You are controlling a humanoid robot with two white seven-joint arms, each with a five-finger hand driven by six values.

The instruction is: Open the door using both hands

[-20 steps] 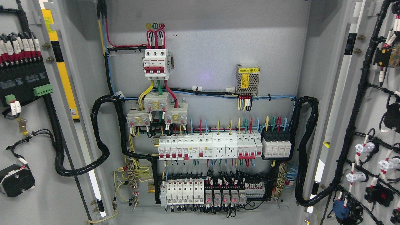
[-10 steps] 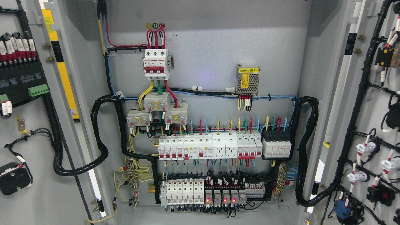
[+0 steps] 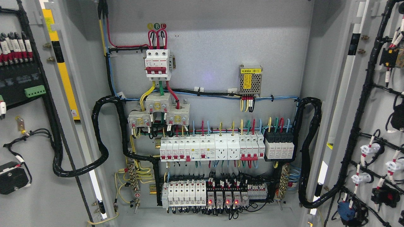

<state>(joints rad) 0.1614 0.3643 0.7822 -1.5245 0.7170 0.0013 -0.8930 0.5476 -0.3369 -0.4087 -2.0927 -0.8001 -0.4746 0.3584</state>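
Both grey cabinet doors stand swung wide. The left door (image 3: 34,195) fills the picture's left edge, its inner face carrying black terminal blocks, a green connector and a black cable loom. The right door (image 3: 378,75) fills the right edge, its inner face wired with black cables and white and black button backs. Between them the cabinet's back panel (image 3: 214,50) lies fully exposed. Neither of my hands nor any arm shows in the head view.
Mounted on the back panel are a three-pole breaker (image 3: 157,64), a small power supply with a yellow label (image 3: 250,80), a row of white breakers and sockets (image 3: 211,148) and a lower row of relays with red lights (image 3: 221,194). Thick black cable looms (image 3: 311,151) hang by both hinges.
The left door has swung further outward, its terminal blocks and green connector sliding left toward the picture's edge. The right door's fittings have shifted slightly right.
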